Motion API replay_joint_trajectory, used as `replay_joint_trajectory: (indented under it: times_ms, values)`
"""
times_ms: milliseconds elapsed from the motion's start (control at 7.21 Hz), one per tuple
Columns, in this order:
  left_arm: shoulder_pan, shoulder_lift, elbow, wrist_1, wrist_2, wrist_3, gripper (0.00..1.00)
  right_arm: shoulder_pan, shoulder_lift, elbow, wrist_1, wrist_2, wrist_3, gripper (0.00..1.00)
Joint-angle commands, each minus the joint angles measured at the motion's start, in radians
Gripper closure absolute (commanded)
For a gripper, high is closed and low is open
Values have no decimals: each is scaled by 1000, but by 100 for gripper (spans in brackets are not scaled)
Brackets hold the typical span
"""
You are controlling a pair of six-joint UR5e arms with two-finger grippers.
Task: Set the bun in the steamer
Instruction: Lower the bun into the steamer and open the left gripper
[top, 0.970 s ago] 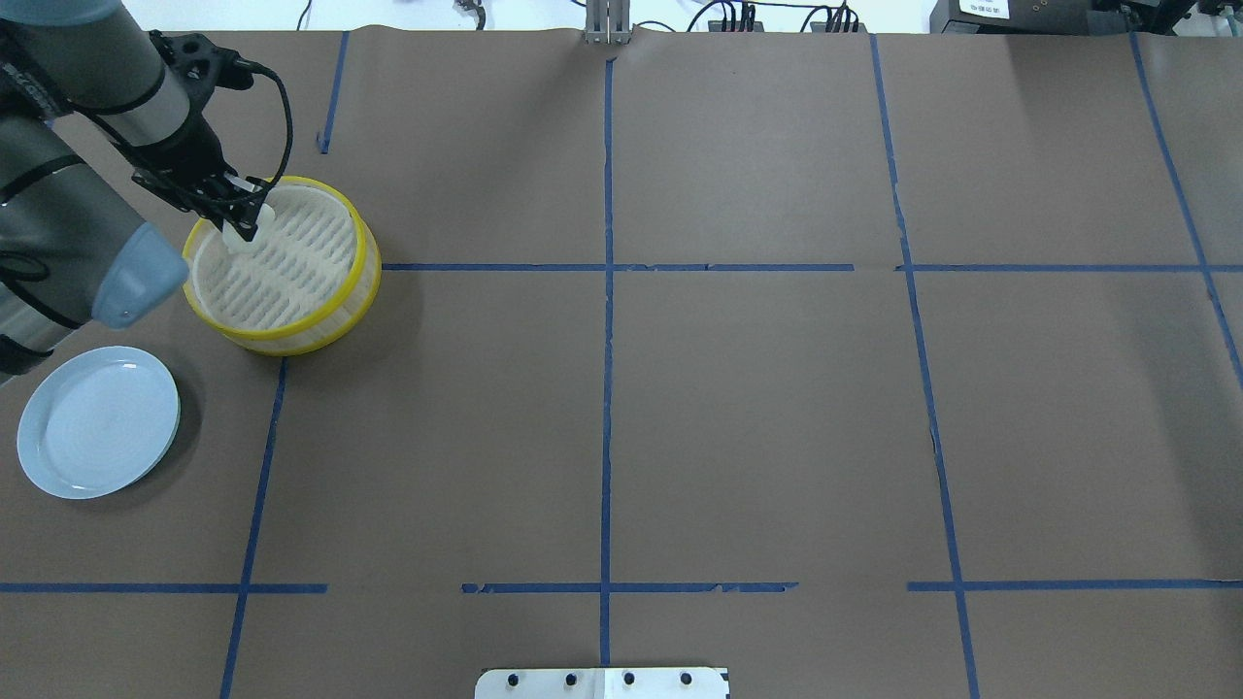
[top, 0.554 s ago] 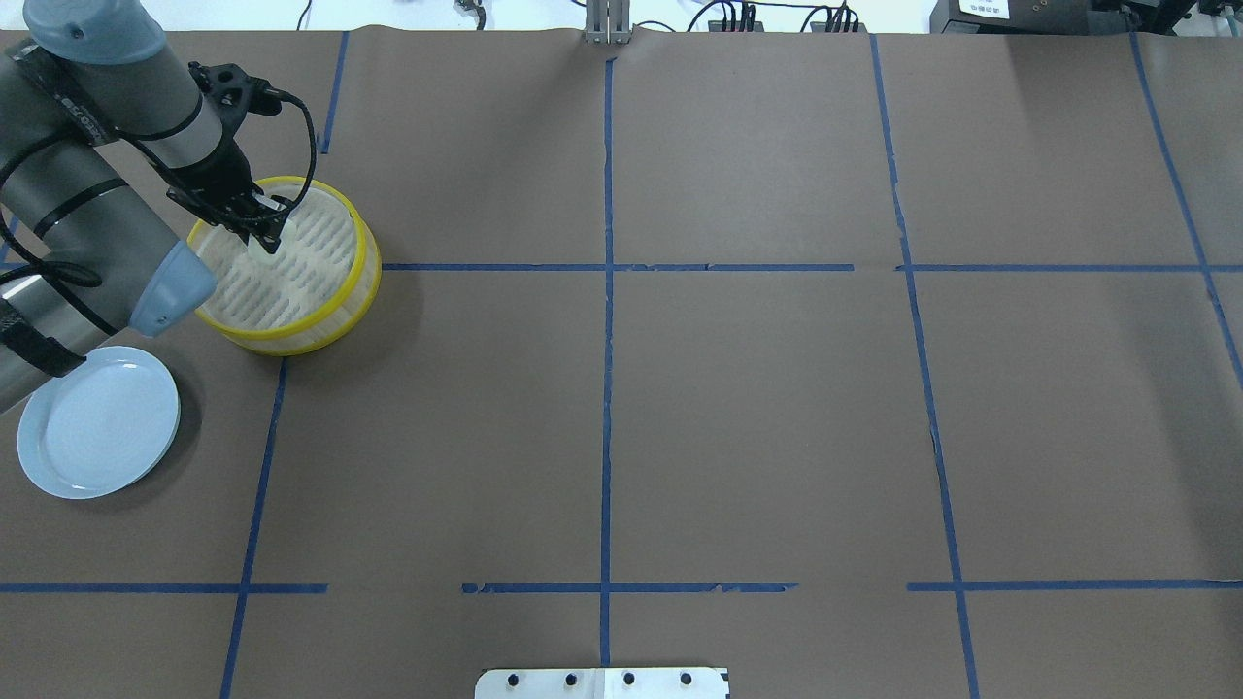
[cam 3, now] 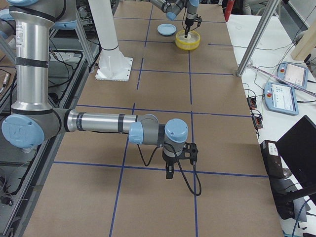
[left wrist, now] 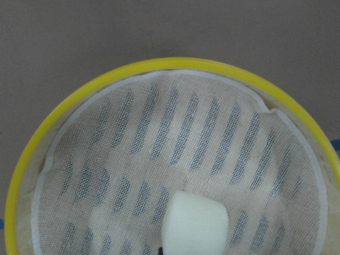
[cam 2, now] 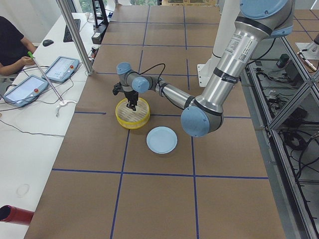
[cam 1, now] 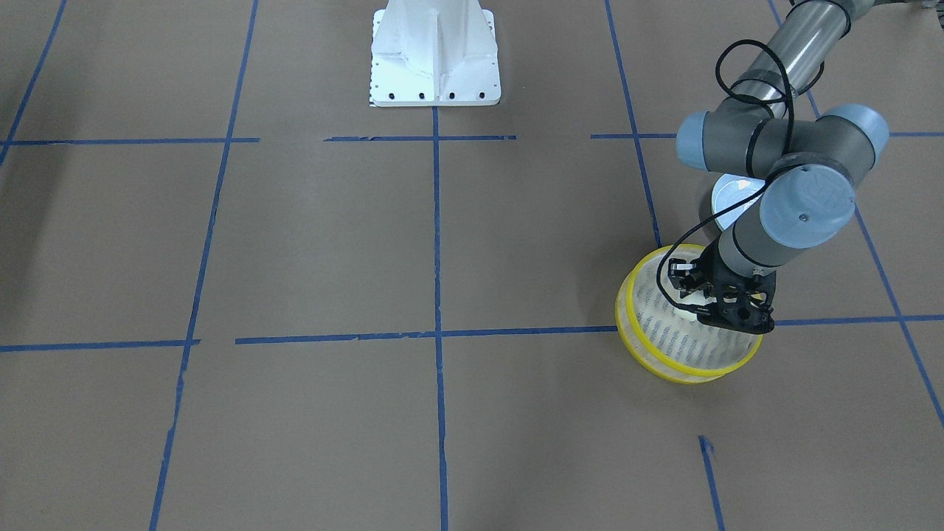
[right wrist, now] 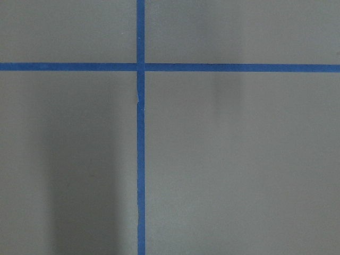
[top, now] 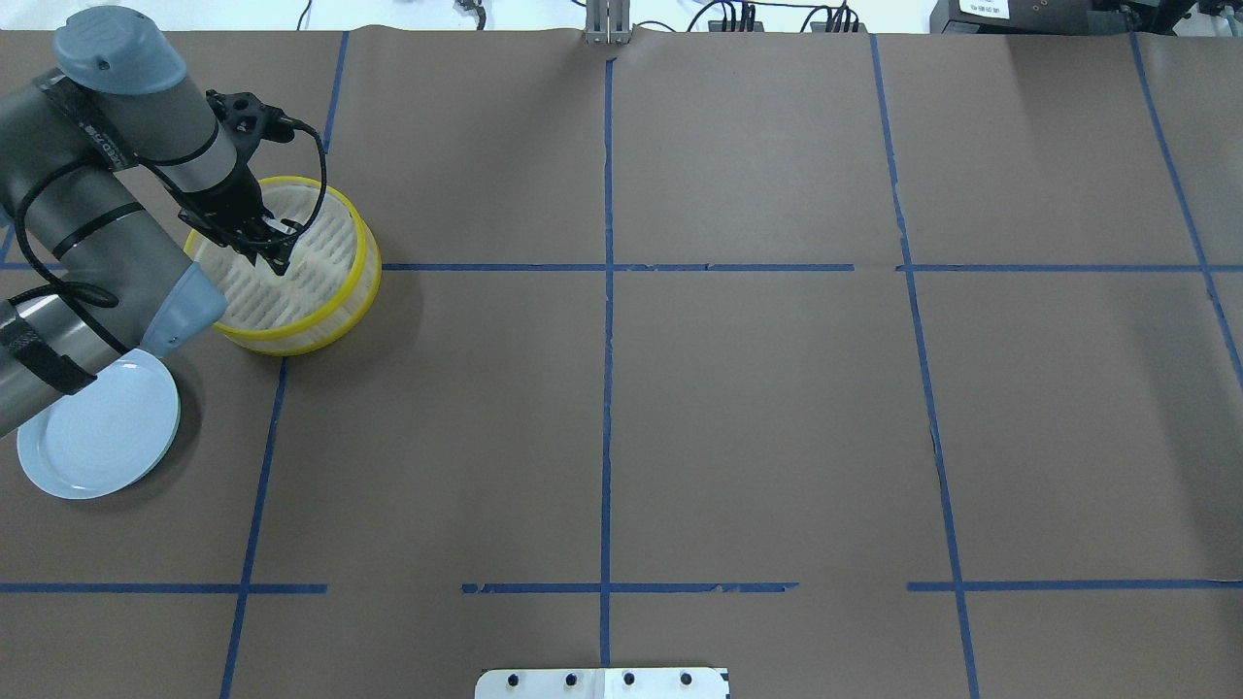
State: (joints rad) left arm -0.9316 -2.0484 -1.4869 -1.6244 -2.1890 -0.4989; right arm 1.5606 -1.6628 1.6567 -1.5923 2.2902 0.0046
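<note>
The steamer (top: 364, 254), a round basket with yellow rims and a slotted pale floor, stands at the table's far left; it also shows in the front view (cam 1: 627, 295). My left gripper (top: 273, 254) reaches down inside it and is opening at the bun (left wrist: 194, 226), a cream-white lump just above the cloth-lined floor. In the front view the bun (cam 1: 686, 308) shows as a white spot between the black fingers (cam 1: 726, 313). In the overhead view the gripper hides the bun. My right gripper (cam 3: 169, 174) shows only in the right side view, low over bare table; I cannot tell its state.
A light blue plate (top: 97, 437) lies near the steamer, partly under my left arm's elbow. Blue tape lines grid the brown table. The white robot base (cam 1: 435, 59) stands at mid table edge. The right wrist view shows only paper and tape.
My left gripper has moved with the bun from the steamer's left rim toward its middle and lower into the basket. The arm's elbow now covers part of the plate.
</note>
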Motion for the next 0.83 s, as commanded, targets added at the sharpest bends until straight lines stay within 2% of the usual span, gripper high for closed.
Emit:
replay_joint_trajectory:
  times_ms: [0,416,554,693]
  values:
    - [5,0,-1,-2,0,-1,0,1,0,0,0,0,0,0]
    - [-1,0,-13,-2,5,9,0,-1,0,0,0,0,0,0]
    - [-42,10,-94,15,5,8,0,-1,0,0,0,0,0,0]
    - [-76,77,-227,40,0,10,0,-1,0,0,0,0,0,0]
